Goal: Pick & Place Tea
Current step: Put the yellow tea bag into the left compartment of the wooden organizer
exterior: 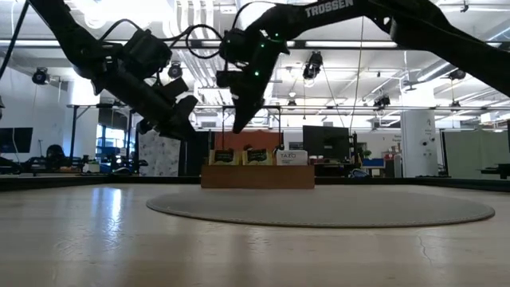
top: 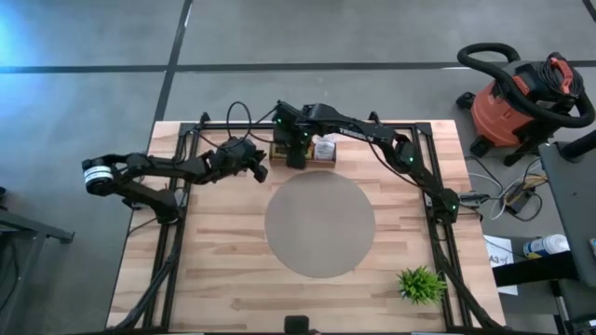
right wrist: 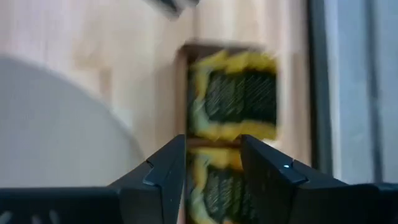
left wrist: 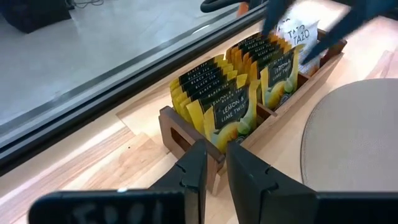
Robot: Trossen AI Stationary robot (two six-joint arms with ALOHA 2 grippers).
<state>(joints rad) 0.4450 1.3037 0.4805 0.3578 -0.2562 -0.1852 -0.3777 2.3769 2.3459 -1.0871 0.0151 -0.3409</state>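
The tea packets (left wrist: 230, 112), mostly yellow with some white ones (left wrist: 298, 34) at one end, stand upright in rows in a brown wooden divided tray (top: 279, 160) at the table's far edge. My right gripper (right wrist: 213, 155) hovers open just above the yellow packets (right wrist: 236, 99), pointing steeply down, with nothing between its fingers. In the low view the right gripper (exterior: 239, 119) hangs over the tray's (exterior: 256, 177) left part. My left gripper (left wrist: 216, 165) waits beside the tray's left end, slanting down, with a narrow gap and nothing in it.
A round grey mat (top: 319, 223) lies in the middle of the wooden table, in front of the tray. A small green plant (top: 419, 284) stands near the front right corner. Black frame rails (top: 177, 214) run along the table's sides.
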